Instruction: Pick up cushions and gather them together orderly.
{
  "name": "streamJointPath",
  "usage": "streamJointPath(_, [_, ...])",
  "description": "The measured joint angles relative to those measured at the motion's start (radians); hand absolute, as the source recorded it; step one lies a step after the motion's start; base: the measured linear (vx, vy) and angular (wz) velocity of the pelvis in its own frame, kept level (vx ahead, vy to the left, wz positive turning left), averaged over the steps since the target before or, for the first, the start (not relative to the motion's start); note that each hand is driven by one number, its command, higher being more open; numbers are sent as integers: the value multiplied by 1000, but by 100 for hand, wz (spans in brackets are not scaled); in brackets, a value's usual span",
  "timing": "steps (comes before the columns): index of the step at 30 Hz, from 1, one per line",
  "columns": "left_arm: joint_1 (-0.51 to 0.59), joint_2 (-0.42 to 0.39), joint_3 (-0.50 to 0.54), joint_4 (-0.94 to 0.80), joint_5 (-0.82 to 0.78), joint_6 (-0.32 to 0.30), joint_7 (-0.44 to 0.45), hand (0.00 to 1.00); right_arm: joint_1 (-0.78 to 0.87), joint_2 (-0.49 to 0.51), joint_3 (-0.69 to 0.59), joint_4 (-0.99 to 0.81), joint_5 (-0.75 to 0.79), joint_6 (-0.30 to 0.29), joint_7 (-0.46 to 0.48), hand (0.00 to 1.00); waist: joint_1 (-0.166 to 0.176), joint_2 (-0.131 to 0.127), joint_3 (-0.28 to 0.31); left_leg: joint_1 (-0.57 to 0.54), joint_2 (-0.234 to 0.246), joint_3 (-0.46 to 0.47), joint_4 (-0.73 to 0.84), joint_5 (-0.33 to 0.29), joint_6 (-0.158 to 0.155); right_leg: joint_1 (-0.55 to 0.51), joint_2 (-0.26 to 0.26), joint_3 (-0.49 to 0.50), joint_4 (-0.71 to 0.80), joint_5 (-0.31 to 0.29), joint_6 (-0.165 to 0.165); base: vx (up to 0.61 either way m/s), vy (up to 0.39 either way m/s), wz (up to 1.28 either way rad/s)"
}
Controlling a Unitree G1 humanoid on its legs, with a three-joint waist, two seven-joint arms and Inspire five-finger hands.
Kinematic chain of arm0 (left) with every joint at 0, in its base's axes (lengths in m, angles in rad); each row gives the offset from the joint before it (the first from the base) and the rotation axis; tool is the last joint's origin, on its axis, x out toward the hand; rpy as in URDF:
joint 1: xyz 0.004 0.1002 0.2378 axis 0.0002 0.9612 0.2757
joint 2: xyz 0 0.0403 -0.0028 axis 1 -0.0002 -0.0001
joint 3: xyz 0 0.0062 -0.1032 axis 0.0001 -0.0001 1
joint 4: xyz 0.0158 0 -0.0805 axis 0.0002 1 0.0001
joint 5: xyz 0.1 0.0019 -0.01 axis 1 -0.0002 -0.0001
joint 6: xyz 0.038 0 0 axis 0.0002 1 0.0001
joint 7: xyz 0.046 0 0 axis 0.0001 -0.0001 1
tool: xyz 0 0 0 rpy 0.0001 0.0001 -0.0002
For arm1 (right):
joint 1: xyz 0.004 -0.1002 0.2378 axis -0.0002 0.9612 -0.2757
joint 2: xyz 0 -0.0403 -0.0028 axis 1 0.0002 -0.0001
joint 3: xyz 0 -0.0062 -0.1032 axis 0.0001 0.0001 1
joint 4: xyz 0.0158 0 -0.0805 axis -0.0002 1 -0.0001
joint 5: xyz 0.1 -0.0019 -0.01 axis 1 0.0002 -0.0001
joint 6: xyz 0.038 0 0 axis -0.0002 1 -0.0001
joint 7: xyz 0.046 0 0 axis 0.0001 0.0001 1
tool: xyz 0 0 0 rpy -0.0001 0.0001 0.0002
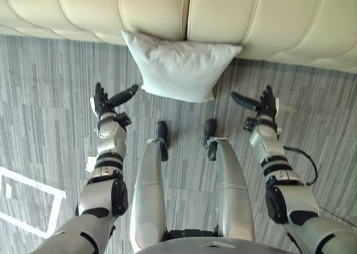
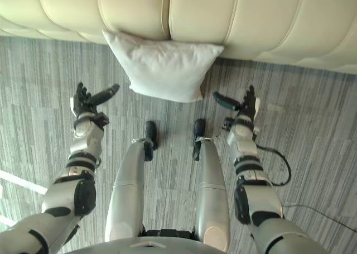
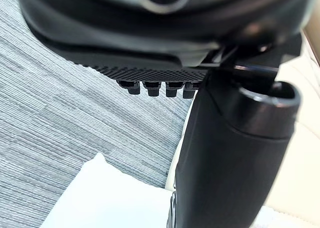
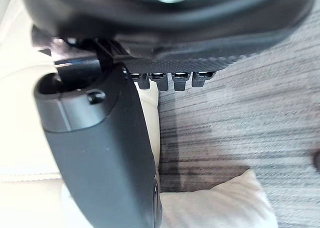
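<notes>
A white square cushion (image 1: 179, 66) lies on the grey carpet, its far edge leaning against the base of the cream sofa (image 1: 223, 14). My left hand (image 1: 102, 102) hovers to the cushion's left, fingers straight and thumb pointing toward it, holding nothing. On the cushion's right my right hand (image 1: 266, 104) mirrors it, open and apart from the cloth. The cushion's corner (image 3: 100, 198) shows past the left thumb (image 3: 235, 158) in the left wrist view, and another corner (image 4: 225, 203) past the right thumb (image 4: 100, 153) in the right wrist view.
The cream sofa spans the whole far side. Grey striped carpet (image 1: 44, 86) stretches to both sides of the cushion. White tape lines (image 1: 33, 201) mark the floor at the near left.
</notes>
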Motion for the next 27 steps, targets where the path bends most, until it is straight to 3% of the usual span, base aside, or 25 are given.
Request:
streamJointPath(1, [-58,12,-62,0,0,0,2,100,-74,-2,0,0,11,-9,0,100,0,1,5,-68,-1,-9,30,0,0,-65,-2,-2,29,2,-3,-52,-33,10])
streamJointPath(6, [-180,12,-182,0,0,0,14,100,-219,-2,0,2,42,-12,-20,100,0,2,15,-200,-11,-15,54,26,8,-197,-13,-3,58,21,0,-37,-20,10])
streamJointPath(7, [-189,10,-186,0,0,0,14,100,-227,-2,-1,2,45,-13,-22,0,0,1,16,-209,-12,-15,54,29,7,-205,-14,-3,60,22,0,0,3,16])
streamJointPath(8, [-217,8,-211,-2,-2,0,24,0,-254,1,-2,2,57,-13,-31,0,0,1,18,-232,-15,-19,57,34,6,-228,-16,-4,65,25,-1,12,8,13])
streamJointPath(15, [-324,-56,-300,-40,-22,1,138,0,-368,59,24,-3,75,-12,-96,0,-4,1,21,-307,-21,-38,86,40,1,-297,-25,-13,106,26,-6,28,20,9])
streamJointPath(23, [-276,-42,-323,-136,-30,12,204,0,-284,77,135,-130,98,-13,-145,0,-21,0,21,-318,-26,-60,111,47,-1,-293,-35,-31,122,26,-7,14,2,4])
streamJointPath(27, [-194,-55,-337,-258,-34,14,213,0,-176,97,153,-252,114,-30,-149,0,-28,0,20,-271,-25,-60,110,48,-2,-246,-34,-31,119,27,-9,-3,-3,-3])
